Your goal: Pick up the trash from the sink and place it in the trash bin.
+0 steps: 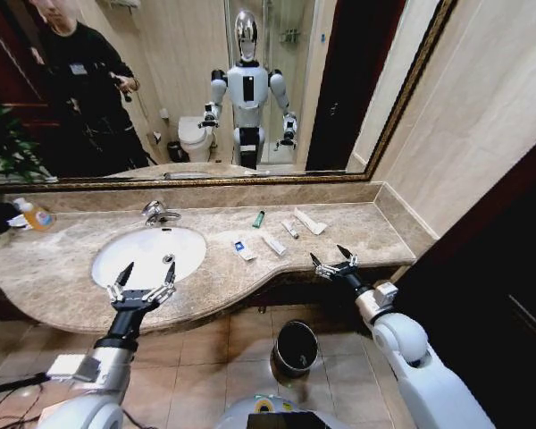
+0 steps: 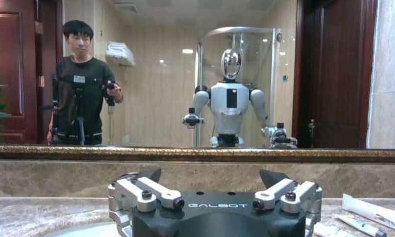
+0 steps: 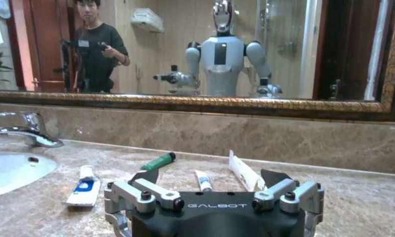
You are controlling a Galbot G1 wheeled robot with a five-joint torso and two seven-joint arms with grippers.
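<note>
Two grippers, left (image 1: pixel 146 279) and right (image 1: pixel 333 261), jaws spread, empty; trash (image 1: pixel 244 250) lies mid-frame on desk (image 1: pixel 357 228); approach roughly level, pointing forward.

Three cameras, all facing the mirror wall.

From the head we look steeply down and forward, taking in the whole brown-beige marble counter (image 1: pixel 339 234), the white oval basin (image 1: pixel 147 255) and the round black bin (image 1: pixel 296 347) on the floor tiles below. Each wrist camera sits low and close behind its own open black-and-silver gripper, left (image 2: pixel 214 190) and right (image 3: pixel 210 185), looking level across the counter. We find the gilt-framed mirror (image 1: pixel 250 89) shared by all three.
</note>
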